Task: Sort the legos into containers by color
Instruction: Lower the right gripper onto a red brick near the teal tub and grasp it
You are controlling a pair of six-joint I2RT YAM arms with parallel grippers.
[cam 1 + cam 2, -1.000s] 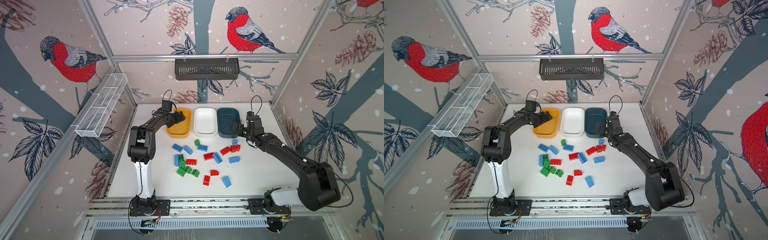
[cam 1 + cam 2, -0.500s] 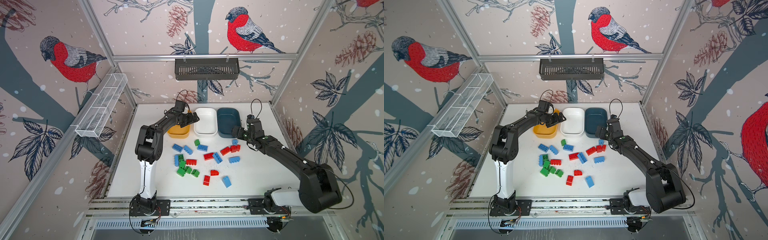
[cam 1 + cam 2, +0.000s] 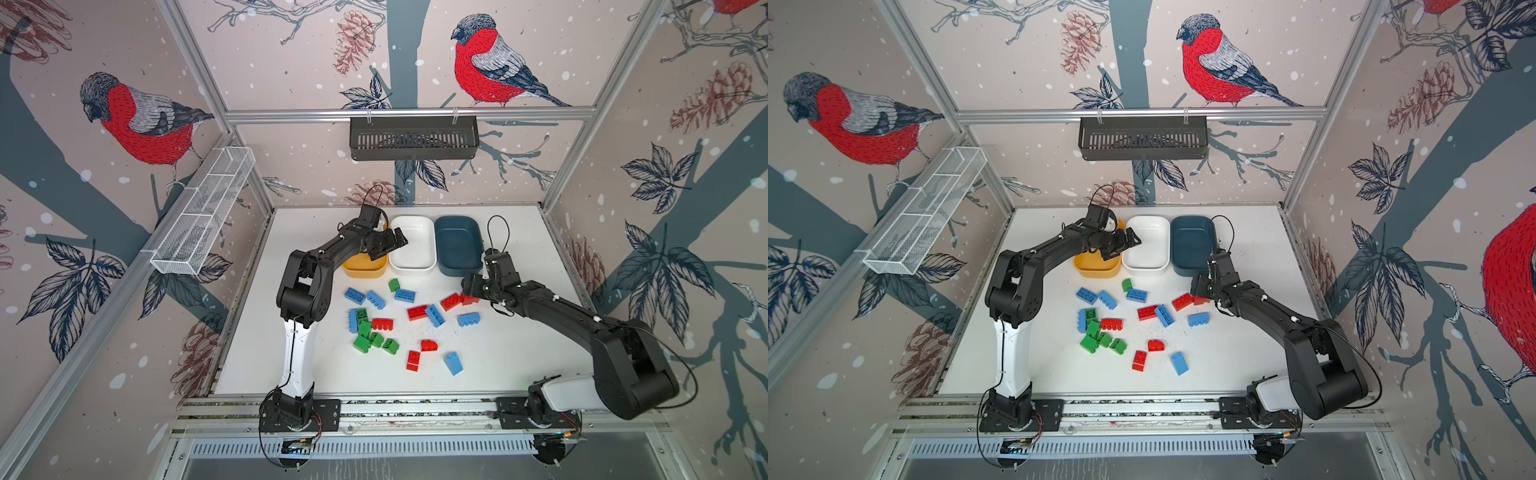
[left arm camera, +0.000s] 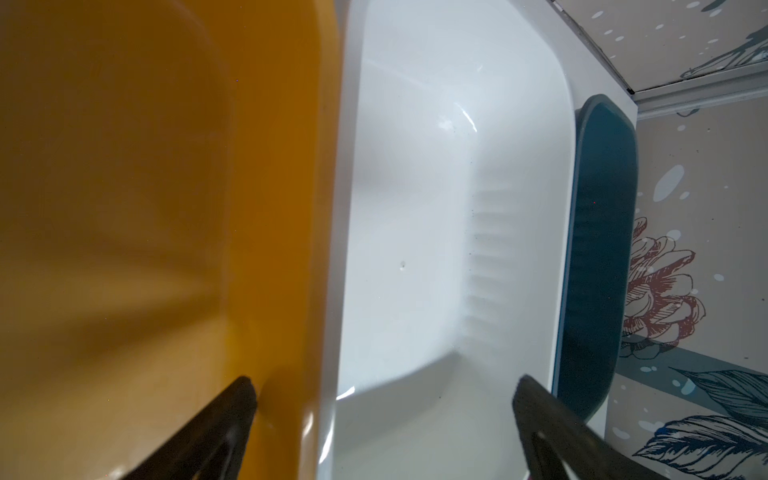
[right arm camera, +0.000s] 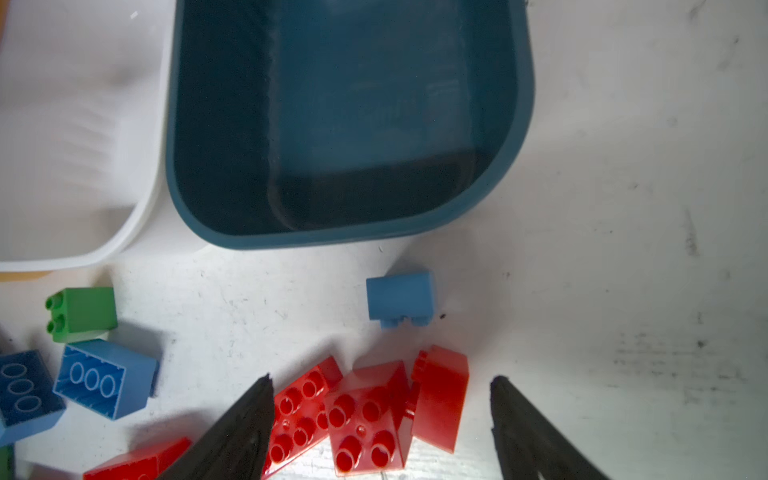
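White table, bird-print walls. Yellow, white and teal plastic tubs line far edge; small studded plastic legos lie mid-table. Right tool, jaws apart, straddles clustered red bricks: centre on one before closing. Left tool spread, empty, over tubs.

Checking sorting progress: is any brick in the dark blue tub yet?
No, the dark blue tub is bare inside in the right wrist view.
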